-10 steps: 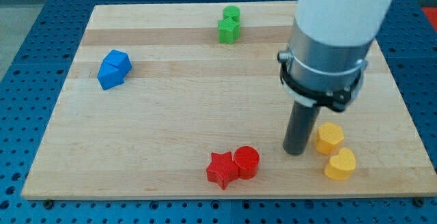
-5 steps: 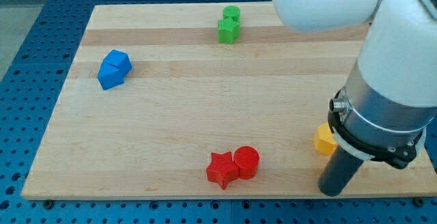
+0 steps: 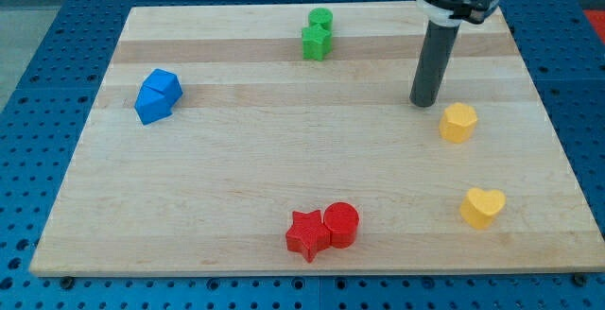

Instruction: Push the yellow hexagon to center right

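Note:
The yellow hexagon lies on the wooden board at the view's right, about mid-height. My tip rests on the board just up and to the left of it, a small gap apart. A yellow heart lies below the hexagon, near the view's lower right.
A red star and a red cylinder touch near the bottom middle. Two green blocks sit together at the top middle. Two blue blocks sit together at the left. The board's right edge is close to the hexagon.
The yellow hexagon has moved up the board, away from the heart. My rod swung from the lower right, below the hexagon, up to a spot above and left of it.

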Motion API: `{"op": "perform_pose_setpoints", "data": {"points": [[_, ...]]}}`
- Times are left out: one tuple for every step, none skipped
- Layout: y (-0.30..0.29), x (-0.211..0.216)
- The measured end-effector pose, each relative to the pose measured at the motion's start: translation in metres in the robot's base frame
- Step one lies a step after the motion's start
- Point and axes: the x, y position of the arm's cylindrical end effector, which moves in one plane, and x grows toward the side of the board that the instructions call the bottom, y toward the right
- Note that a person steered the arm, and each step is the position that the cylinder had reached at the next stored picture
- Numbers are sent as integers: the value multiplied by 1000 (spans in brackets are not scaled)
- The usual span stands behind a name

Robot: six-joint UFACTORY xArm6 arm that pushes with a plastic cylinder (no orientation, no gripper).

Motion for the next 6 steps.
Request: {"op": "perform_pose_setpoints", "data": {"points": [[0, 30], [-1, 80], [10, 97], [54, 68], [71, 43], [70, 44]]}}
